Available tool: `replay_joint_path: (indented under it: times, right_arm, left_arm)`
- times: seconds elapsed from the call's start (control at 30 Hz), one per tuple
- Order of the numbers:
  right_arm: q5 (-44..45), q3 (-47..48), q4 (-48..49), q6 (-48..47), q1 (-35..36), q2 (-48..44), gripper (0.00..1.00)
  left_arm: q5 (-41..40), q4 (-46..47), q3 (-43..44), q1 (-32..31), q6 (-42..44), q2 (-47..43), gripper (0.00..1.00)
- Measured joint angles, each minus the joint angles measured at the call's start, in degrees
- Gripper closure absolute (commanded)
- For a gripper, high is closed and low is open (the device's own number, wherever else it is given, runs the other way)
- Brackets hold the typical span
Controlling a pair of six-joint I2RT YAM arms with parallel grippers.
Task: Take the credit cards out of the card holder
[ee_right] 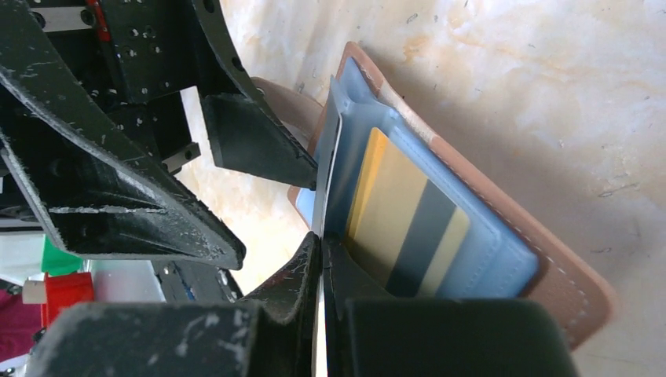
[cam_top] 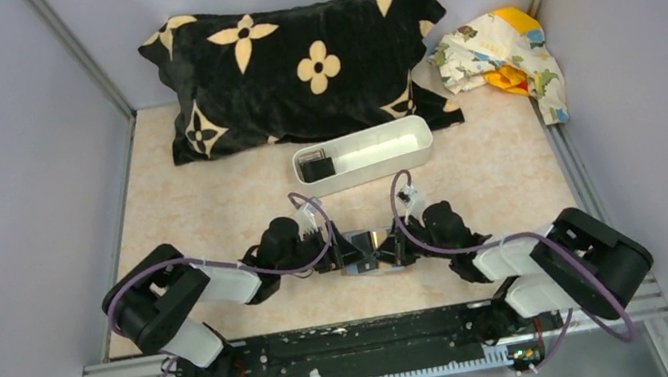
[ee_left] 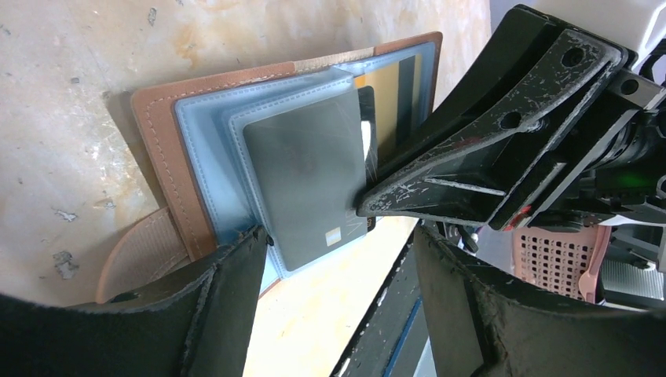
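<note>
The card holder [ee_left: 169,149] lies open on the table, brown rim round a light blue inside. A dark grey credit card [ee_left: 302,177] sticks partway out of its front pocket. My right gripper [ee_right: 323,255] is shut on that card's edge, and its fingers [ee_left: 408,188] show in the left wrist view. A tan-yellow credit card [ee_right: 393,224] with a dark stripe sits in the back pocket. My left gripper [ee_left: 338,263] is open, one finger [ee_left: 228,290] resting on the holder's near corner. From above, both grippers [cam_top: 365,249] meet over the holder and hide most of it.
A long white tray [cam_top: 384,145] stands behind the grippers with dark cards [cam_top: 314,166] at its left end. A black flowered pillow [cam_top: 290,64] lies at the back, a crumpled printed cloth [cam_top: 501,51] at the back right. Walls close both sides.
</note>
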Motion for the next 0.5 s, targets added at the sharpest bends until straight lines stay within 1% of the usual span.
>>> replay_joint_path:
  times: [0.17, 0.4, 0.43, 0.5]
  right_arm:
    - [0.42, 0.00, -3.54, -0.44, -0.02, -3.32, 1.00]
    - [0.61, -0.57, -5.84, -0.66, -0.07, -5.88, 1.00]
    - [0.68, -0.74, -6.27, -0.81, -0.20, -6.32, 0.99]
    - [0.81, -1.07, -7.41, -1.03, -0.46, -7.54, 0.94]
  left_arm:
    - [0.44, 0.35, 0.00, 0.00, -0.55, 0.00, 0.25]
    - [0.52, 0.46, 0.00, 0.00, -0.96, 0.02, 0.25]
    - [0.52, 0.44, 0.00, 0.00, -1.01, 0.02, 0.25]
    - [0.52, 0.46, 0.00, 0.00, -1.14, 0.15, 0.25]
